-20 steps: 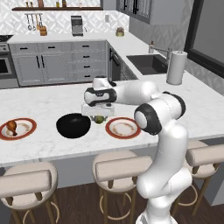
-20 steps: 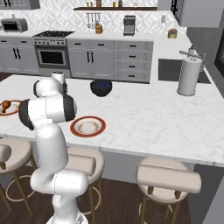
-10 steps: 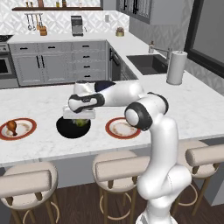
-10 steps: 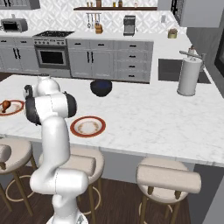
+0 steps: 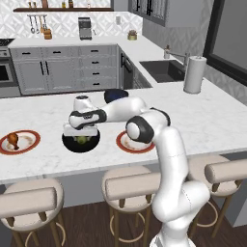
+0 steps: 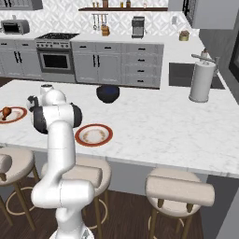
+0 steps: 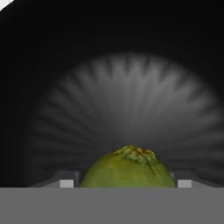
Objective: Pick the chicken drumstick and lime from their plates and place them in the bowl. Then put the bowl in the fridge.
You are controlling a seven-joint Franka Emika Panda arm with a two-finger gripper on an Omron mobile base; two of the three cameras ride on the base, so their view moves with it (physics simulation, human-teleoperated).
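Observation:
My gripper (image 5: 82, 135) hangs just over the black bowl (image 5: 67, 143), shut on the lime (image 5: 82, 140). In the hand view the green lime (image 7: 127, 168) sits between the two fingertips (image 7: 66, 183), with the bowl's glossy black inside (image 7: 127, 87) right behind it. The chicken drumstick (image 5: 12, 140) lies on the left plate (image 5: 28, 141), well left of the bowl; it is the same drumstick (image 6: 5, 112) on its plate (image 6: 16, 114). The other plate (image 6: 94, 135) is bare, right of the bowl. The fridge is out of view.
A smaller dark blue bowl (image 6: 107, 93) stands further back on the island. A paper towel roll (image 5: 194, 74) stands by the sink at the far right. Stools (image 5: 137, 183) line the island's near edge.
The arm has swung left from the right plate to the black bowl, carrying the lime, and has come down low into the bowl.

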